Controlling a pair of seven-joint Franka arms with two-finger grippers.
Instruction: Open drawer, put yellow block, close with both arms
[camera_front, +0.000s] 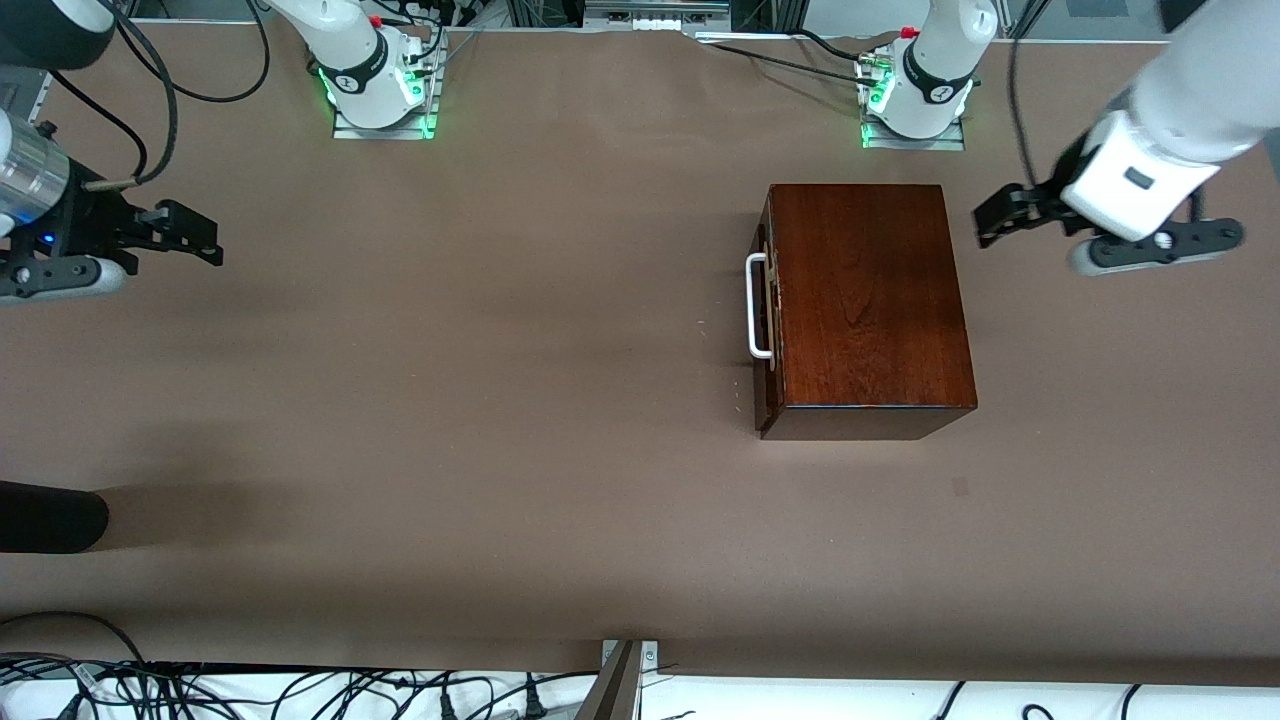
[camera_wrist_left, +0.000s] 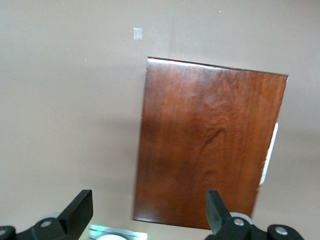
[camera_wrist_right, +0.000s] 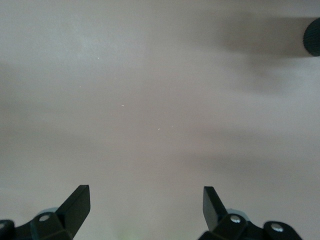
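Drawer shut in box, mid-right of frame. Left claw fingers apart, upper right; right claw apart, upper left, over desk.

Right tool fingers spread wide, empty, over bare table; dark round object at edge.

The drawer is pushed shut in its glossy dark mahogany box, its reddish-brown front flush and its white bar handle facing the right arm's end of the table. The box lies flat, just beside and below the left gripper's spread fingers, and well apart from the right gripper's fingers.
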